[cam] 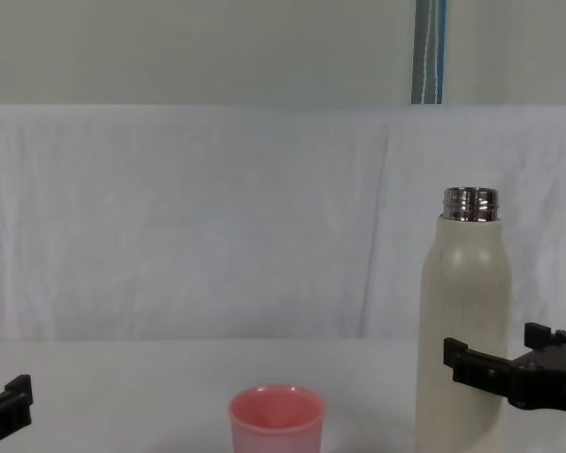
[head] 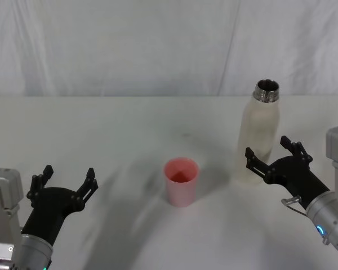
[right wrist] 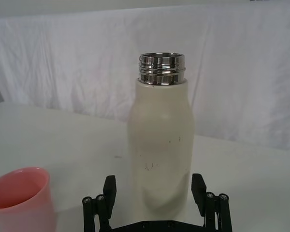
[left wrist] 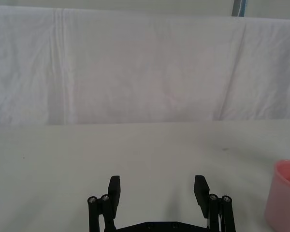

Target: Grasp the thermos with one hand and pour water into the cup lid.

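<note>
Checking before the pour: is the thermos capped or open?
Open: the thermos stands upright with its threaded steel neck bare, no cap on it.

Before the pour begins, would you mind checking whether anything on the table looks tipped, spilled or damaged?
Nothing stands out. The thermos stands upright with its neck uncapped, the cup lid sits upright to its left, and no water shows on the table. The right gripper is open just short of the thermos's lower body; the left gripper is open, apart.
</note>
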Available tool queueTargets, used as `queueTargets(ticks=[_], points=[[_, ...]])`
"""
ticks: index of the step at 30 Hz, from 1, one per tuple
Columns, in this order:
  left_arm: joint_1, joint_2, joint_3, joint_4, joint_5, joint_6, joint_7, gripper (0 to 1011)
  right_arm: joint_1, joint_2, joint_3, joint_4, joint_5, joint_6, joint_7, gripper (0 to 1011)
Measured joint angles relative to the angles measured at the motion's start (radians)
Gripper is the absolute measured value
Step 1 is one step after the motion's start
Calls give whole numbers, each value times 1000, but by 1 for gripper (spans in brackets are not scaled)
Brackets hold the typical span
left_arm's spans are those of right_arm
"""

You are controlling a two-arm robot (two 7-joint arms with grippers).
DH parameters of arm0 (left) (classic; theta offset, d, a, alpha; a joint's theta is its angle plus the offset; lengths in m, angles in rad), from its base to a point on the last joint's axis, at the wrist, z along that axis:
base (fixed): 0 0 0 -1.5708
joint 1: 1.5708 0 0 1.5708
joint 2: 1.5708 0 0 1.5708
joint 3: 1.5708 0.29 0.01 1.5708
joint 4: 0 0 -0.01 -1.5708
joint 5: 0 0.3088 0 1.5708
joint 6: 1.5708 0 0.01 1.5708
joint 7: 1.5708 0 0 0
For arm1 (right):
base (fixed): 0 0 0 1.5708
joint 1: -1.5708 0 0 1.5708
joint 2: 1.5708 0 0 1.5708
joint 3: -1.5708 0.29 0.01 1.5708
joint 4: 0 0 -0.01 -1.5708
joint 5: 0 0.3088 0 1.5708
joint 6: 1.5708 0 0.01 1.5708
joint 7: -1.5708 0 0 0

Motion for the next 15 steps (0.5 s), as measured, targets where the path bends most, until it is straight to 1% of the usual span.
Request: queueTargets(ticks=[15], points=[[0,0,0,0,0,0,0,1001,54,-29,-8,76,5,-9,-12,1003]])
